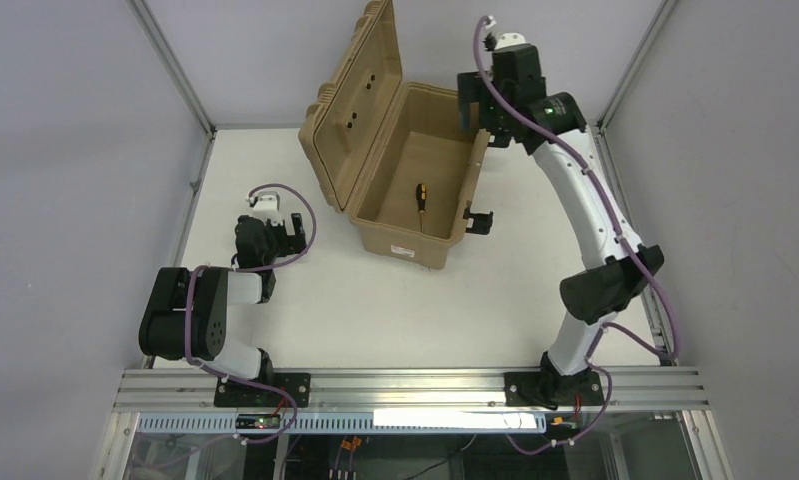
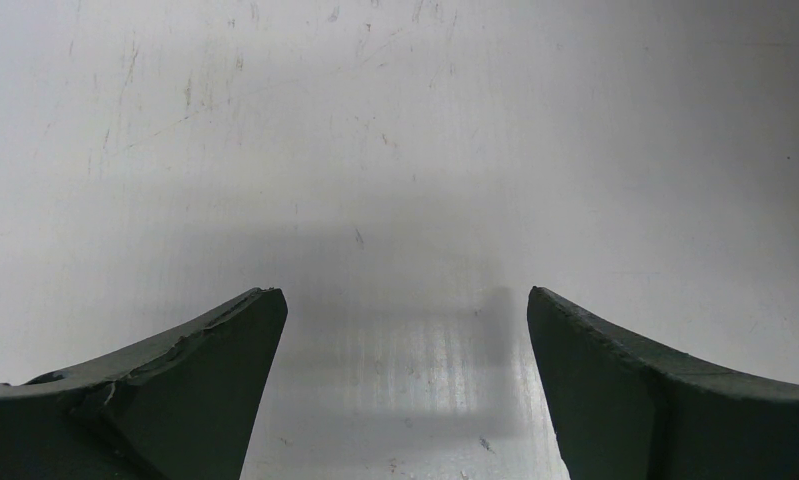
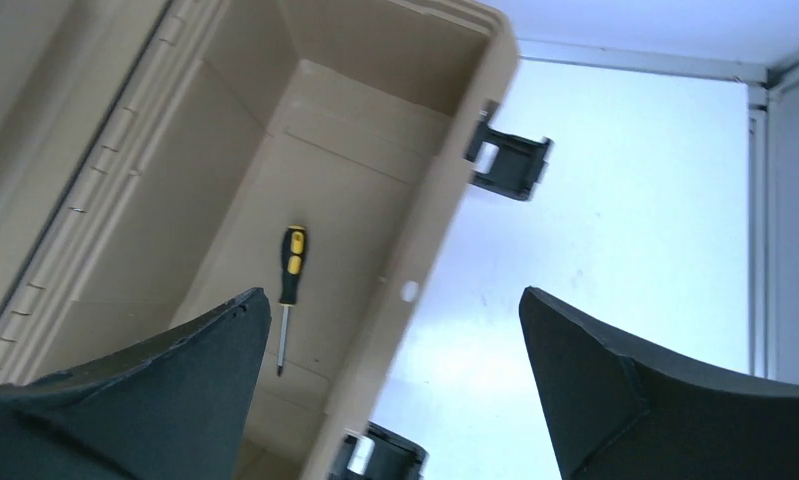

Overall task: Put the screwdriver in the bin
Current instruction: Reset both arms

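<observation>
- The flat white table (image 1: 375, 320) holds it all. My two arms are bolted at its 6 o'clock edge.
- The big tan hard-plastic bin (image 1: 405, 240) stands near 12 o'clock on the table. Its ribbed lid (image 1: 360, 110) is tipped up on the 9 o'clock side.
- My right gripper (image 3: 395, 295) hangs over the bin's 3 o'clock rim, jaws wide apart, with nothing in them. I think the job is as good as done. The best move is to lift straight up first and then swing out toward 3 o'clock, so no finger knocks the rim.
- My left gripper (image 2: 406, 291) sits at 9 o'clock, looking down at the table top. Its jaws are also apart and hold nothing. I would leave it be.
- A black latch (image 3: 510, 160) sticks out from the bin's 3 o'clock wall. I would keep clear of it.
- The small screwdriver (image 3: 291, 280), with a yellow and black handle and a thin dark shaft, lies flat on the bin floor. From above, its handle points to 12 o'clock and its tip to 6.
- My right gripper's left finger covers one corner of the bin floor. From above, the bin's near wall hides the strip of floor beside it.
</observation>
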